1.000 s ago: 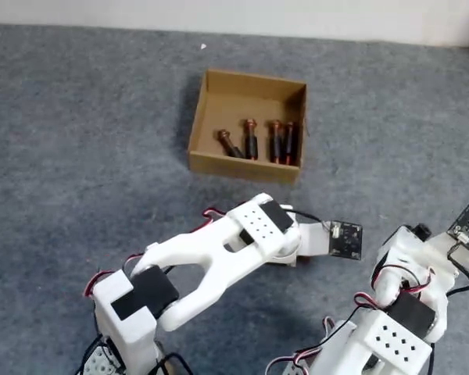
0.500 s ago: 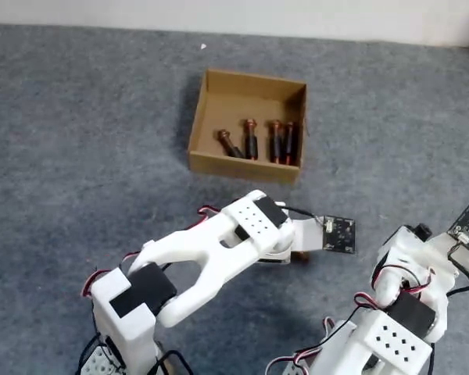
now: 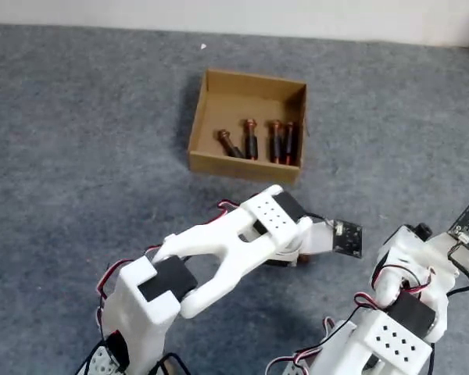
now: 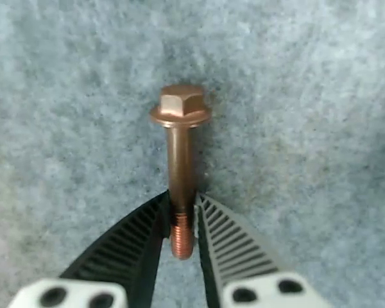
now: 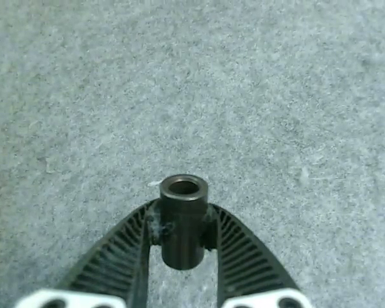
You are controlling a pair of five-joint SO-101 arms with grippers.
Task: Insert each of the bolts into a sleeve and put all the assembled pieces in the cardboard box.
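**Bolt and sleeve held ready for mating.** The bolt (image 4: 179, 154) was clamped near its threaded end by the left gripper (image 4: 181, 200), with the hexagonal head projecting clear over the carpet (image 4: 308, 96). The sleeve (image 5: 183, 221) was pinched across its wall by the right gripper (image 5: 183, 206), and its open bore was left unobstructed, presumably to receive the shank. In the high view, the left arm (image 3: 219, 250) was extended from 7 o'clock toward the centre and the right arm (image 3: 406, 312) was stationed at 5 o'clock. Four assembled pieces (image 3: 252, 141) were seen lying in the box (image 3: 246, 78) at 12 o'clock.
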